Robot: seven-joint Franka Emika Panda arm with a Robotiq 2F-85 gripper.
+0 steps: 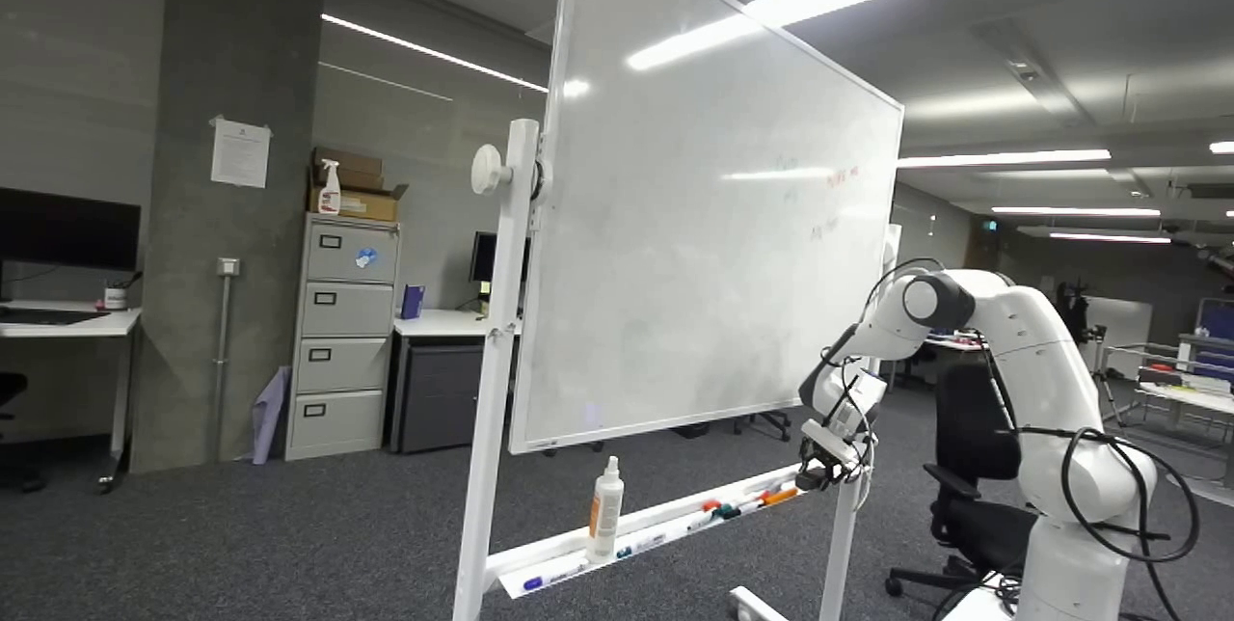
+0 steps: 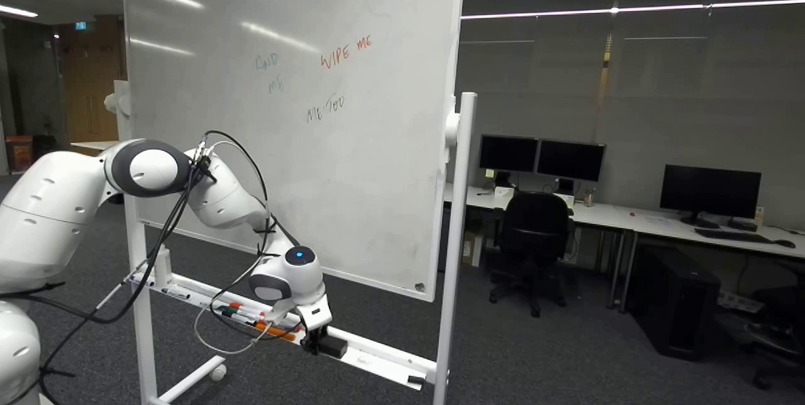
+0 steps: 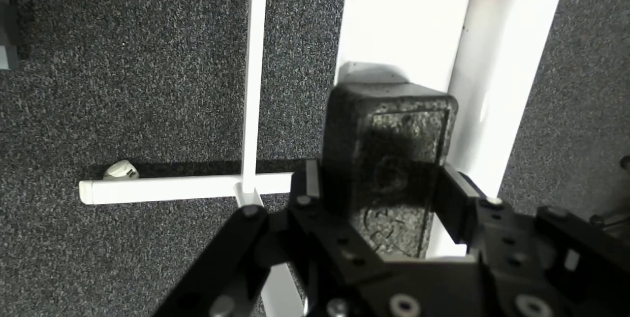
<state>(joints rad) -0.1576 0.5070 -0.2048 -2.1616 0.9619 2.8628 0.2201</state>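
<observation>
Claw: dark, two-fingered, reaching downward; it pinches a black, rounded-edged oblong block, one pad against each long side.
Black block: looks like a board eraser; it sits between the claw's fingers, its far end jutting past the tips. Marks on its face are too dim to read.
White metal pen tray: long and narrow, running beneath the claw; whether the block rests on it or hangs just over it, I cannot tell.
Thick orange marker: on the tray, near the claw and beyond its tips, apart from the block.
Red marker and green marker: on the tray too, farther from the claw than the orange one.
White plastic spray bottle: orange-labelled, upright on the tray, well apart from the claw.
Large white whiteboard: above the claw, bearing handwriting in red, teal and black.
Step at the tray: judged from the pads, gripping the block; a lift is not evident.
Next move calls for: in my judgement, an even, firm pinch and a steady path clear of the tray's raised back wall, which the jutting end could knock.
</observation>
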